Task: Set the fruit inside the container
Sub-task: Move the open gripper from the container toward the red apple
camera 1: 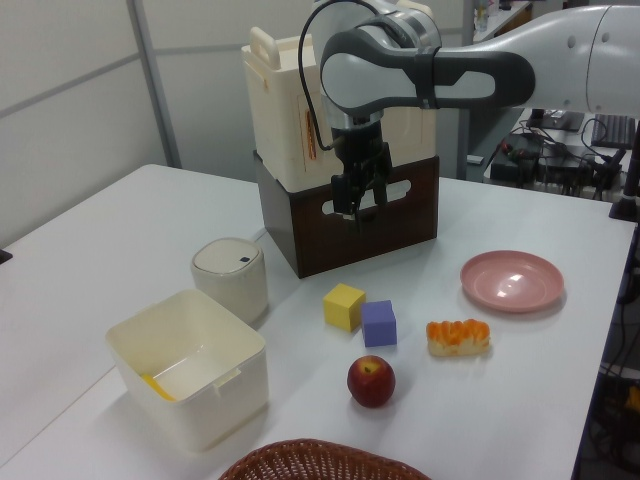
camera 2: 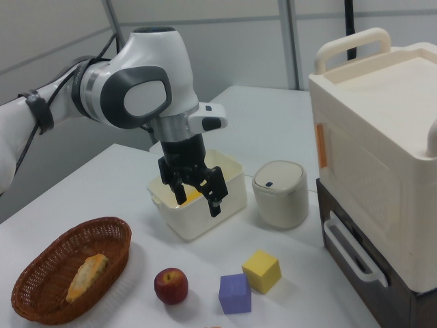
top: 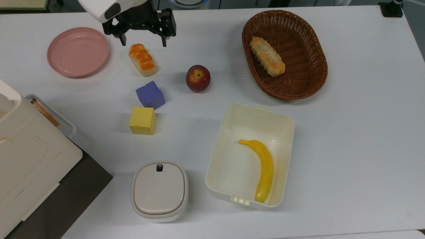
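Dark-red, smooth and round, the apple (top: 198, 78) sits on the table between the purple cube (top: 150, 95) and basket (top: 312, 49) — probably firm but slippery, best pinched across its widest middle — while the empty gripper (top: 143, 41) hangs spread.

Robotics laboratory bench. Indicated by a white work table (top: 348, 132) with a Franka arm's gripper (top: 143, 42) hanging above it, fingers apart, and test props laid out below and around the claw: toy bread (top: 142, 59) directly beneath, foam cubes (top: 150, 95) and a dark-red apple (top: 198, 78) just beyond, a cream container (top: 220, 139) farther off. Behind the claw in the left view, grey partition panels (camera 1: 80, 110) and desks strewn with cables and equipment (camera 1: 540, 150).
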Controlling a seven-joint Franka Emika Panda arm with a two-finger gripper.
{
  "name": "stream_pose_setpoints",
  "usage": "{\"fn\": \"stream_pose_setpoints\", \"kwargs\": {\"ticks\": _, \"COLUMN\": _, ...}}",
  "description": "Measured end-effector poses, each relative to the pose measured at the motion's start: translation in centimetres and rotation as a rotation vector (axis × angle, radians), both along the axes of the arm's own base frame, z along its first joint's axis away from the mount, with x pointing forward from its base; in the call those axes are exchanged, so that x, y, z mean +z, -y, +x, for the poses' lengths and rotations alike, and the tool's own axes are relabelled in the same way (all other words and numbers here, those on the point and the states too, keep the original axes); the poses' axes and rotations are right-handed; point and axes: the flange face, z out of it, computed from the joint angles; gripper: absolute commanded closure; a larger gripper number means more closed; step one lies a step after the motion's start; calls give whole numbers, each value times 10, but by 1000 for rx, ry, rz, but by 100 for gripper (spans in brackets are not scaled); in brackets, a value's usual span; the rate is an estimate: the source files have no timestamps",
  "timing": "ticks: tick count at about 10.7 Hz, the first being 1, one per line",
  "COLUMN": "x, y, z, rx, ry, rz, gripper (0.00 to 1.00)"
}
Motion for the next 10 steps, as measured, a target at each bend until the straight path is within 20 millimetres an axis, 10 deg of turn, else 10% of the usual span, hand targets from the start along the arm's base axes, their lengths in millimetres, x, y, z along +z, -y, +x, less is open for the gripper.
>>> {"fn": "stream_pose_setpoints", "kwargs": {"ticks": 10, "x": -12, "y": -16, "z": 3, "rx": 59, "ry": -22, "rz": 8, "gripper": 0}}
